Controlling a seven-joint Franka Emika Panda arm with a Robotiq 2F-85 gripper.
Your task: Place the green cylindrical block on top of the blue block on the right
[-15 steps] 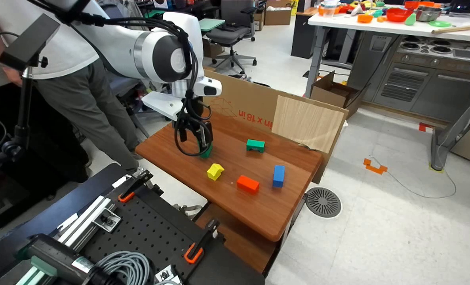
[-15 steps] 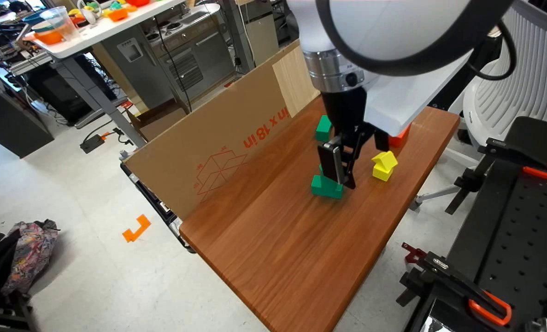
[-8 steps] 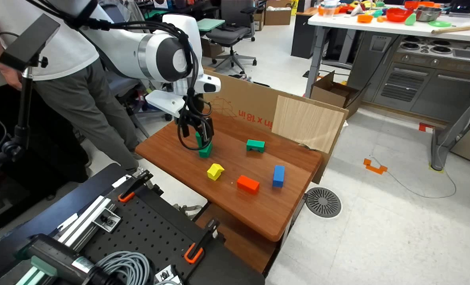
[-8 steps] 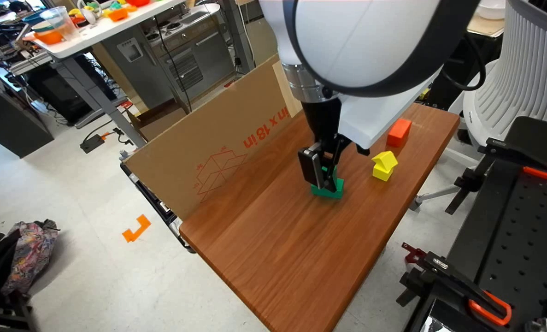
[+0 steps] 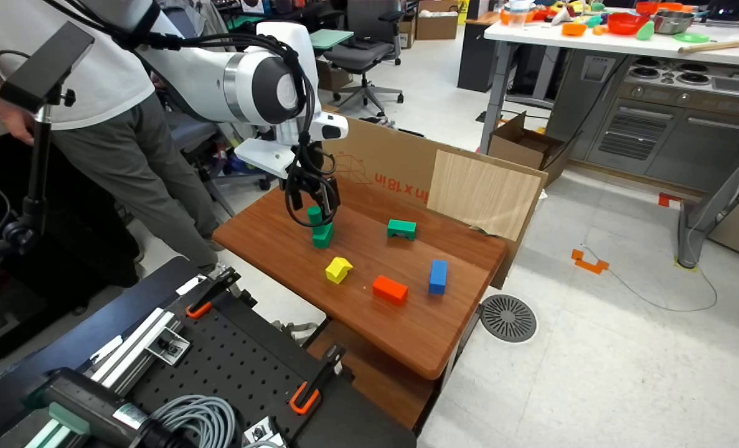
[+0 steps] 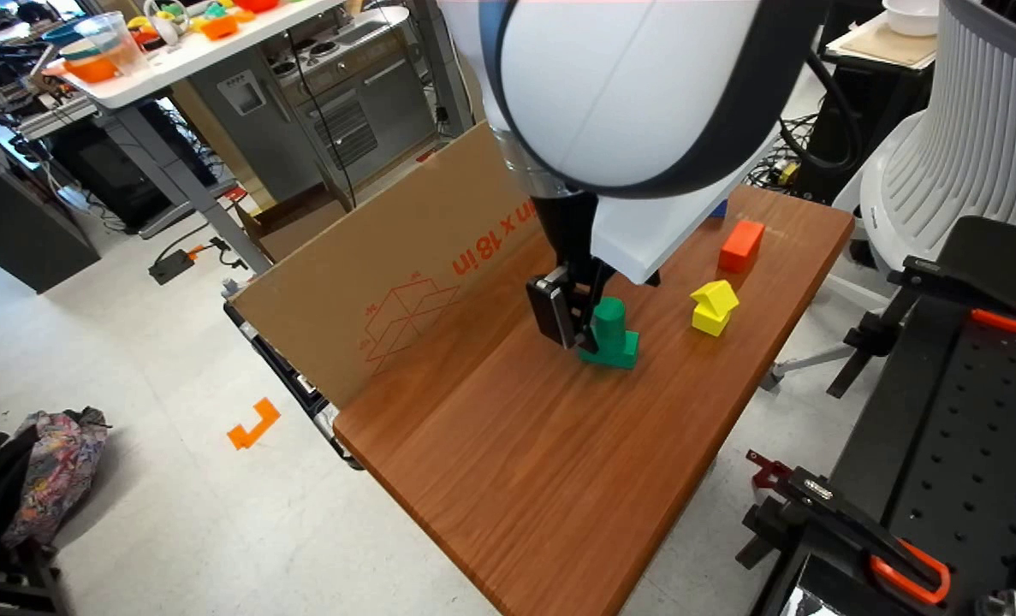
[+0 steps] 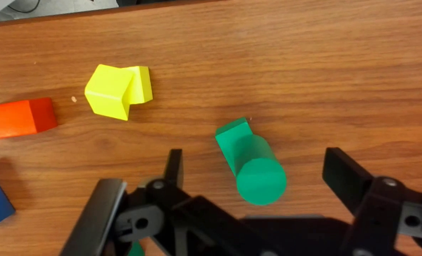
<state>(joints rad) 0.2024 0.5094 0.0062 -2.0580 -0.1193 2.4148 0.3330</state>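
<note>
The gripper (image 7: 254, 156) is hanging near the green cylindrical block (image 7: 261, 182); its fingers (image 7: 346, 177) are standing widely spread; in the wrist view the green cylindrical block is appearing between them, with bare wood showing on either side; the green cylindrical block is standing upright on the lower green block (image 7: 230, 137); the lower green block is resting on the table (image 6: 516, 462), partly showing from under it.

The blue block (image 5: 437, 277) is resting on the same table, well apart from the gripper; the wrist view is cutting it off at the edge; in an exterior view the arm (image 6: 627, 94) is hiding most of it; the orange-red block (image 5: 390, 290) is lying between the blue block and the yellow pair (image 5: 338, 270); in that pair a roof-shaped yellow piece (image 6: 715, 297) is resting on a yellow cube (image 6: 710, 322); the notched green block (image 5: 401, 227) is sitting near the cardboard panel (image 5: 400, 149); a person (image 5: 108, 102) is standing behind the arm.
</note>
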